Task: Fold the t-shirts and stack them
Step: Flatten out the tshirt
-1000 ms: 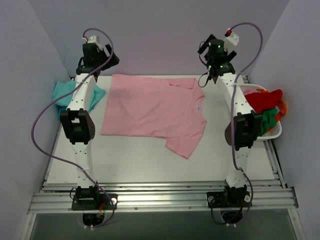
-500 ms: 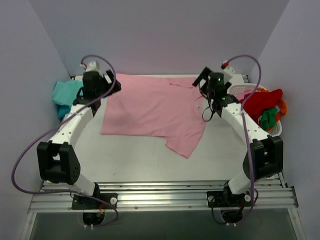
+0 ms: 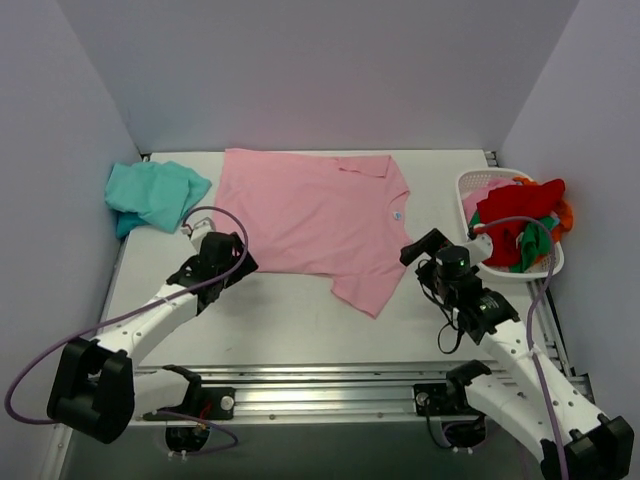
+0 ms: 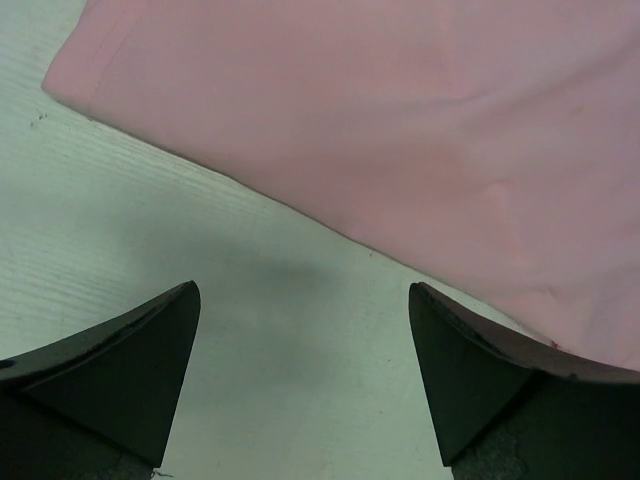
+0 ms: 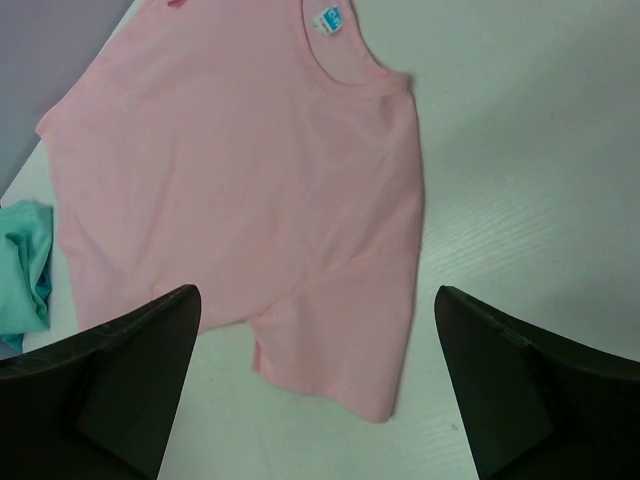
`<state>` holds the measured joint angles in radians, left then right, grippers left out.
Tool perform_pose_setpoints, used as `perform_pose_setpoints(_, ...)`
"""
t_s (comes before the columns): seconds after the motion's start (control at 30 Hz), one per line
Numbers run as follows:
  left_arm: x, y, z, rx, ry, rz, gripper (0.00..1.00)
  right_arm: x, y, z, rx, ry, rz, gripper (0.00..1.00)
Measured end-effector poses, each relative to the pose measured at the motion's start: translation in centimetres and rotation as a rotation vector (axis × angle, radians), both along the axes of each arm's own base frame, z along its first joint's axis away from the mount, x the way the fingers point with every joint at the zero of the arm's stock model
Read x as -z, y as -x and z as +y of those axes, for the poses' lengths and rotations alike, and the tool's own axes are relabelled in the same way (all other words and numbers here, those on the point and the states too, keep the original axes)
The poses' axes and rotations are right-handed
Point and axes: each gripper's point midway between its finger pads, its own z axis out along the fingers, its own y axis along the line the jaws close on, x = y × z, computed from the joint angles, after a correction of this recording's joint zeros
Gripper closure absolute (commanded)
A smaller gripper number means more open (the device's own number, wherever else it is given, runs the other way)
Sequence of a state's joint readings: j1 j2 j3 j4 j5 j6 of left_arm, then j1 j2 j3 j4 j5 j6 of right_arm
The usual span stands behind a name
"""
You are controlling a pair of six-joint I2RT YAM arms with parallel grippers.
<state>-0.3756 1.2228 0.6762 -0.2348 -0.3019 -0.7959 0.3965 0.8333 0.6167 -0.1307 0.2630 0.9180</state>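
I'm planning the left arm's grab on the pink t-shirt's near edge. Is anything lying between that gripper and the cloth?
Nothing visible does. The left gripper, jaws open, is over bare table just short of the pink t-shirt, and only white surface shows between them. The teal t-shirt lies away at the far left corner.

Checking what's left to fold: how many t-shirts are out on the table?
2. The pink t-shirt lies spread out mid-table; the teal t-shirt sits loosely folded at the far left corner. More may hide in the white basket.
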Motion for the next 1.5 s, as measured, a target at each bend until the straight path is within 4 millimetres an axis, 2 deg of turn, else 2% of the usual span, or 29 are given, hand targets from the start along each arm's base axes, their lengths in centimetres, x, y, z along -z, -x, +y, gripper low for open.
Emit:
perform_pose_setpoints(0.1, 0.1, 0.8, -0.1, -0.027, 0.014, -0.010, 0.06, 1.3, 1.8, 0.6, -0.024, -0.049, 0.033, 0.02)
perform_pose_setpoints(0.23, 0.2, 1.3, 0.8, -0.087, 0.025, -0.023, 0.06, 4.7, 4.0, 1.5, -0.059, -0.104, 0.110, 0.02)
perform_pose_setpoints(0.3, 0.6, 1.5, 1.0, -0.109, 0.028, -0.025, 0.06, 7.1, 4.8, 1.9, -0.076, -0.120, 0.159, 0.03)
perform_pose_setpoints(0.47, 2.1, 1.6, 1.5, -0.136, 0.011, 0.002, 0.06, 13.3, 5.5, 3.5, -0.124, -0.126, 0.334, 0.05)
perform_pose_setpoints(0.53, 3.0, 1.4, 1.5, -0.143, 0.001, 0.020, 0.05, 12.2, 3.6, 4.8, -0.149, -0.167, 0.274, 0.05)
perform_pose_setpoints(0.57, 3.5, 1.3, 1.5, -0.146, -0.005, 0.032, 0.05, 12.2, 3.2, 5.2, -0.160, -0.178, 0.266, 0.05)
perform_pose_setpoints(0.63, 4.2, 1.2, 1.6, -0.151, -0.011, 0.048, 0.05, 12.8, 3.3, 5.5, -0.168, -0.178, 0.284, 0.05)
perform_pose_setpoints(0.7, 4.8, 1.0, 1.8, -0.159, -0.017, 0.059, 0.05, 12.6, 2.9, 5.9, -0.180, -0.184, 0.269, 0.05)
perform_pose_setpoints(0.87, 5.1, 0.3, 2.4, -0.186, -0.013, 0.048, 0.03, 12.7, 2.4, 6.1, -0.184, -0.184, 0.265, 0.10)
perform_pose_setpoints(0.97, 5.4, -0.3, 2.9, -0.210, -0.010, 0.046, 0.01, 12.7, 2.2, 6.3, -0.187, -0.185, 0.261, 0.26)
perform_pose_setpoints(1.0, 5.6, -0.6, 3.2, -0.221, -0.010, 0.045, 0.01, 12.8, 2.1, 6.3, -0.189, -0.186, 0.260, 0.35)
perform_pose_setpoints(1.07, 5.4, -1.7, 3.7, -0.244, 0.007, 0.022, 0.00, 13.3, 2.2, 6.4, -0.193, -0.182, 0.274, 0.44)
perform_pose_setpoints(1.17, 5.3, -3.0, 4.4, -0.276, 0.027, -0.013, 0.00, 13.8, 2.1, 6.6, -0.200, -0.183, 0.284, 0.62)
perform_pose_setpoints(1.2, 5.3, -3.4, 4.6, -0.282, 0.034, -0.023, 0.00, 13.9, 2.0, 6.7, -0.203, -0.183, 0.288, 0.72)
perform_pose_setpoints(1.3, 5.1, -4.2, 4.8, -0.290, 0.052, -0.043, 0.00, 14.5, 2.2, 6.7, -0.207, -0.176, 0.306, 0.86)
perform_pose_setpoints(1.4, 5.0, -4.4, 4.9, -0.297, 0.063, -0.048, 0.06, 14.5, 2.2, 6.7, -0.212, -0.172, 0.306, 0.94)
perform_pose_setpoints(1.5, 5.1, -4.4, 5.2, -0.309, 0.074, -0.045, 0.09, 14.6, 2.2, 6.7, -0.212, -0.169, 0.307, 0.97)
